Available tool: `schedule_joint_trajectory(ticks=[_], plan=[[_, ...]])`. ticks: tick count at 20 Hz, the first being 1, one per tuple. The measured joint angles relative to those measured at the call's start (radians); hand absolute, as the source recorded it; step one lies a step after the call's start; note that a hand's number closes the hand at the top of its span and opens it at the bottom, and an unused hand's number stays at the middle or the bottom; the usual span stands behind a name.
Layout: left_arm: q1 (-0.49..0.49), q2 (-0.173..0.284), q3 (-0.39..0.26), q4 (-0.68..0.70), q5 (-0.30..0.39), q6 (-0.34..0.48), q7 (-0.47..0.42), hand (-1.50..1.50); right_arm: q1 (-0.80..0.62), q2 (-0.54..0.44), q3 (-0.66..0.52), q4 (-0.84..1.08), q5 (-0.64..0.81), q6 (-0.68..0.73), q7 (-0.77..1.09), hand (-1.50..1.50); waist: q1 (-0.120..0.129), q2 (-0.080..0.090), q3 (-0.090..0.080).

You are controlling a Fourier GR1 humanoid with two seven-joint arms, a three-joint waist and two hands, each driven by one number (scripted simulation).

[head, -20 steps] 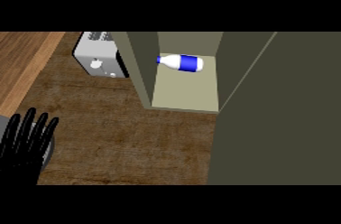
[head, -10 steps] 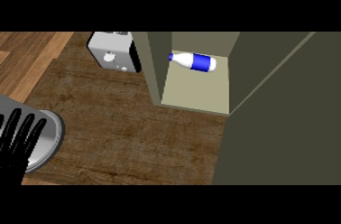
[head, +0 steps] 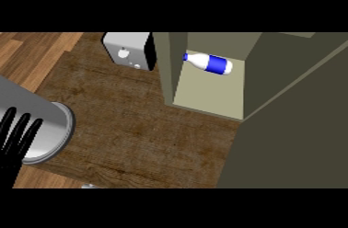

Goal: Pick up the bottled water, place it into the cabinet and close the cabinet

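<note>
At the near left edge, the left hand (head: 17,139) rests with fingers straight, holding nothing, over a grey round pot (head: 51,130) on the table (head: 129,116). Farther right, the bottled water (head: 209,63) lies on its side inside the open cabinet (head: 204,96), beside a toaster (head: 128,49).

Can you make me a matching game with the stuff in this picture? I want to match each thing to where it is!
Things:
1. bottled water
2. toaster
3. left hand
4. cabinet door

Places:
A. lower left edge, fingers straight
B. lying on its side inside the cabinet
C. on the counter, left of the cabinet
D. right side, standing open

Pairs: 1-B, 2-C, 3-A, 4-D
</note>
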Motion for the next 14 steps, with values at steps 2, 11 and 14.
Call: schedule_joint_trajectory(ticks=[2,11,14], plan=[[-0.002,0.004,0.0,0.002,0.001,-0.008,0.003,-1.5,-0.04,-0.021,-0.015,-0.001,-0.002,0.016,0.005,1.5,0.013,0.0,-0.002],[-0.013,0.029,0.018,0.016,0.015,-0.036,0.016,-1.5,-0.214,-0.043,-0.001,0.009,-0.005,0.059,0.09,1.5,0.031,0.001,-0.006],[-0.018,0.033,0.024,0.02,0.019,-0.04,0.019,-1.5,-0.258,-0.052,-0.002,0.01,-0.008,0.077,0.112,1.5,0.03,0.001,-0.008]])
